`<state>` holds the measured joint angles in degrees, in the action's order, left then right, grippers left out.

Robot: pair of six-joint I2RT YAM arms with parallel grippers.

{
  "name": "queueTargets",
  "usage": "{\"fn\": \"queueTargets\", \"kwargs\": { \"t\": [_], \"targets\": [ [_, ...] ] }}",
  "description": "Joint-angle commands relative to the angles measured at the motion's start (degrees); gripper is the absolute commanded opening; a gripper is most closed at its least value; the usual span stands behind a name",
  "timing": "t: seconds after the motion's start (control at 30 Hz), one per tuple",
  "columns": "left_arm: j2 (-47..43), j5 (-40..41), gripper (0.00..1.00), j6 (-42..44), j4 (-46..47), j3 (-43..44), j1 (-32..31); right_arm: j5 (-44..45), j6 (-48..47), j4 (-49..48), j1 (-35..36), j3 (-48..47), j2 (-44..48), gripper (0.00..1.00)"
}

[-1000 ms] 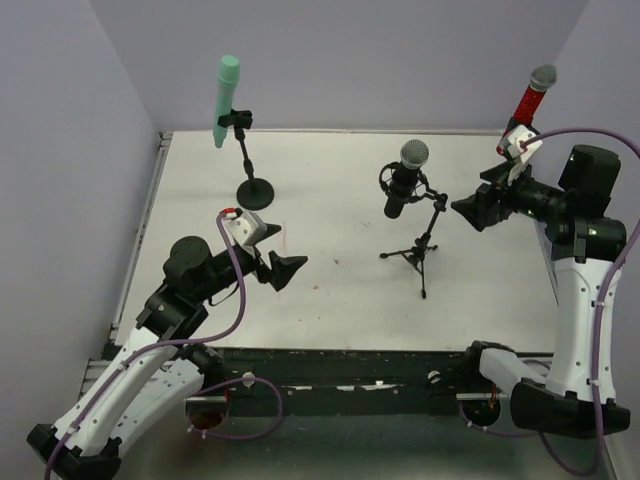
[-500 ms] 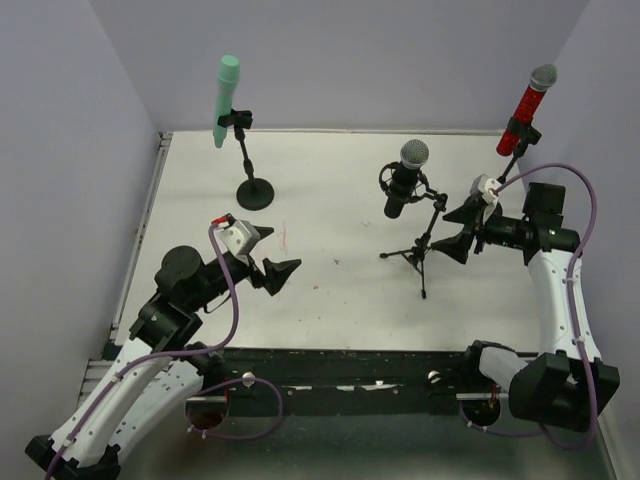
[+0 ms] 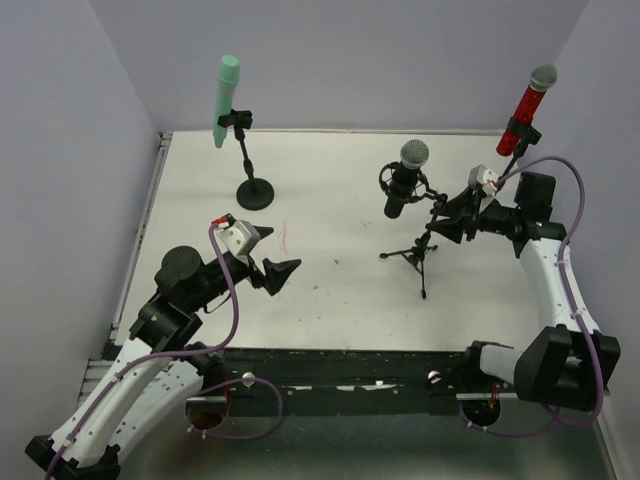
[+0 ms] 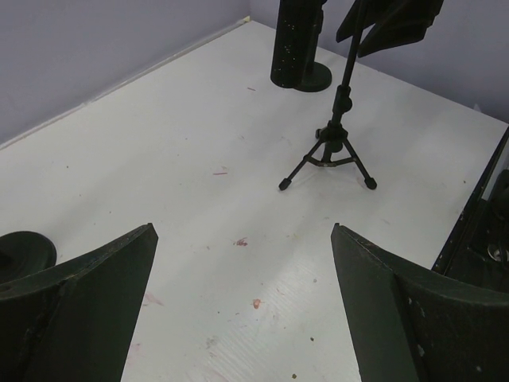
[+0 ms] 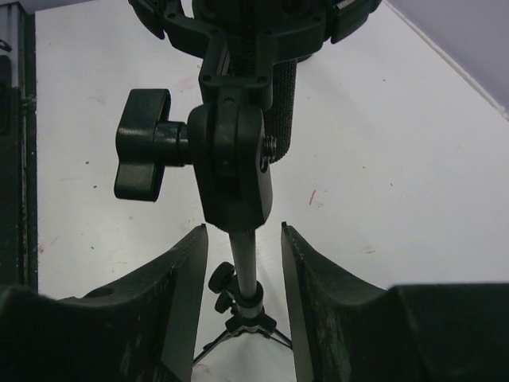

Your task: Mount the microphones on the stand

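Microphones, all three, sit clipped in stands on the white table (image 3: pixel 340 290). The black microphone (image 3: pixel 407 180), silver mesh head up, rides in the shock mount at the top of the tripod stand (image 3: pixel 421 250). Its body tilts slightly, with the tail hanging below the mount. Far to the left of the tripod stand and further back, the mint-green microphone (image 3: pixel 225 100) leans in the clip of a round-base stand (image 3: pixel 254 192). To the right of the tripod stand, near the back corner, the red microphone (image 3: pixel 525 105) stands tilted in a clip, mesh head uppermost. What carries that clip is hidden behind the right arm and its cable.

The right gripper (image 3: pixel 441 218) reaches in from the right of the tripod stand, at the height of its upper pole. In the right wrist view its two fingers (image 5: pixel 179 278) straddle the thin pole just under the swivel joint (image 5: pixel 235 159) and its black knob (image 5: pixel 143 155). They are partly drawn in, with a sliver of daylight on each side of the pole, so nothing is pinched.

The left gripper (image 3: pixel 284 250) hangs over the table well to the left of the tripod stand and nearer the arm bases. It is spread wide and empty. The left wrist view shows bare tabletop between its fingers (image 4: pixel 95 278), with the tripod's three feet beyond.
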<state>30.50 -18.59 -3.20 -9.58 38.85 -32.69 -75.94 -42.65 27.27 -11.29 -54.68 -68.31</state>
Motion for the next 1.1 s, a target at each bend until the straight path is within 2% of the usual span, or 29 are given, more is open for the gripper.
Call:
{"fn": "queueTargets", "kwargs": {
  "t": [0.0,0.1,0.2,0.27,0.37,0.6,0.73,0.87,1.07],
  "targets": [
    [0.1,1.5,0.98,0.4,-0.5,-0.5,0.3,-1.0,1.0,-3.2,2.6,-0.5,-1.4,0.42],
    [0.0,1.8,0.98,0.5,-0.7,-0.5,0.3,0.7,3.8,-5.4,3.2,-1.3,-2.1,0.10],
    [0.1,2.1,0.98,0.5,-0.6,-0.6,0.3,2.3,5.8,-7.7,3.3,-2.7,-2.9,0.01],
    [0.2,2.1,0.98,0.5,-0.5,-0.7,0.3,3.3,9.7,-11.9,3.3,-3.6,-3.8,0.00],
    [0.4,2.3,0.98,0.5,-0.5,-0.8,0.3,6.1,18.4,-23.5,3.8,-4.8,-6.0,0.00],
    [0.9,4.2,0.98,0.7,-0.4,-1.1,0.3,17.8,30.4,-41.1,6.8,-13.4,-15.8,0.00],
    [1.4,4.5,0.98,0.6,-0.3,-1.3,0.5,24.3,34.2,-46.2,7.7,-16.3,-20.2,0.00],
    [2.1,4.6,0.98,0.7,-0.1,-1.3,0.8,28.0,33.7,-46.8,8.5,-16.3,-22.7,0.01],
    [2.5,4.3,0.98,0.6,-0.1,-1.2,1.1,28.5,31.8,-49.8,8.7,-10.6,-23.3,0.11]
  ]
}}
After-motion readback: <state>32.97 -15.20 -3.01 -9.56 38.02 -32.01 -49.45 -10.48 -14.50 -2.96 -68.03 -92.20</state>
